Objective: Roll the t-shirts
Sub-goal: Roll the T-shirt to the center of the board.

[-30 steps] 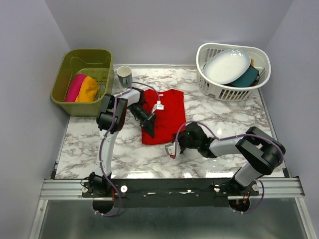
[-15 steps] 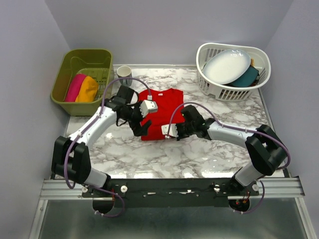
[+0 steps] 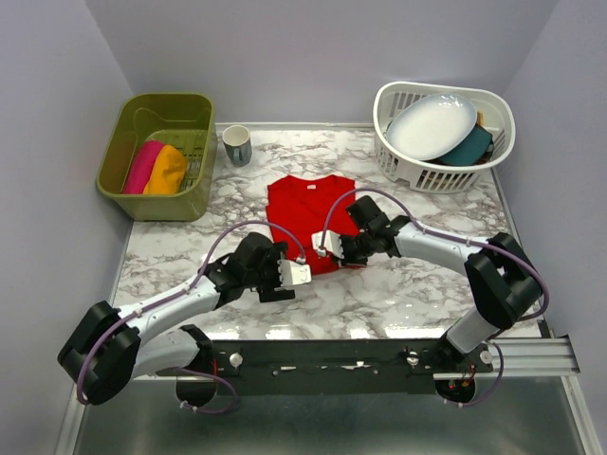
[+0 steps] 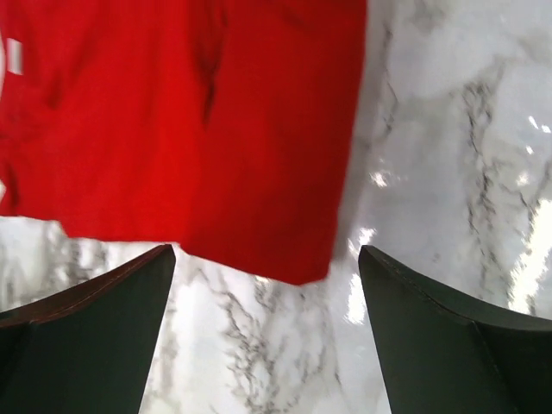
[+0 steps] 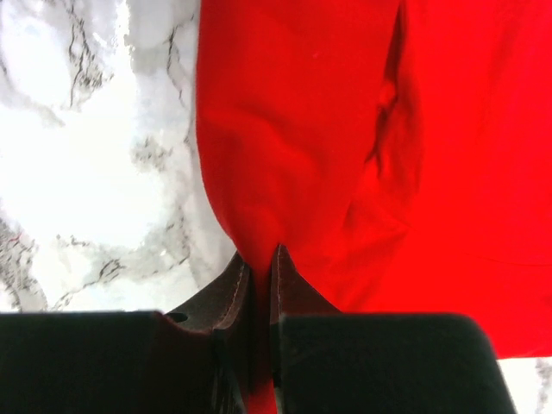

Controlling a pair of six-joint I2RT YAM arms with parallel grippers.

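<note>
Red t-shirt (image 3: 305,213) lies flat near the middle of the marble table (image 3: 408,294), hem toward the arms. The right gripper (image 5: 259,259) pinches a fold of its cloth at the near right edge. The left gripper (image 4: 266,256) hovers by the near left corner, fingers spread wide, holding nothing.

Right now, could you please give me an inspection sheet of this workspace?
Surface: marble table, glossy.
Job's things: red t-shirt flat mid-table; pink t-shirt and orange t-shirt bundled in the green bin.
Clutter: mug beside the bin; white plate and teal dish in the white basket.
Grippers: left gripper open, empty, by the shirt's near edge; right gripper shut on that edge.
Cables: purple cables loop off both arms.
Surroundings: plain walls; nothing else seen.
</note>
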